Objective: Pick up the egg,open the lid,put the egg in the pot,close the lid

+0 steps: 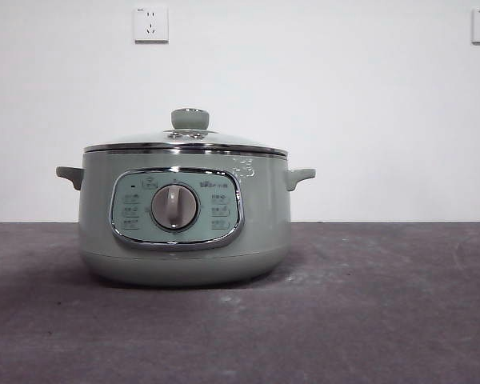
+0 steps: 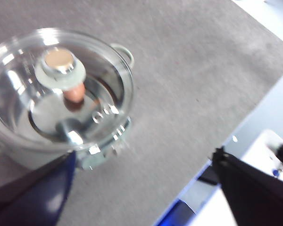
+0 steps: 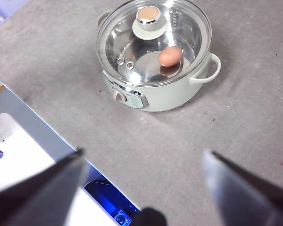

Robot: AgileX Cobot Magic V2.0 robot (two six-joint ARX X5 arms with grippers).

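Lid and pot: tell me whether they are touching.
Touching. The front view shows the lid's chrome rim seated on the pot's top edge, no gap.

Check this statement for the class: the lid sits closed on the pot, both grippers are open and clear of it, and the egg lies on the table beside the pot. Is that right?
One part is wrong: the egg is not on the table. The right wrist view shows it inside the pot, seen through the glass lid. The rest holds: the lid is closed, and the left gripper and right gripper are open, clear of the pot.
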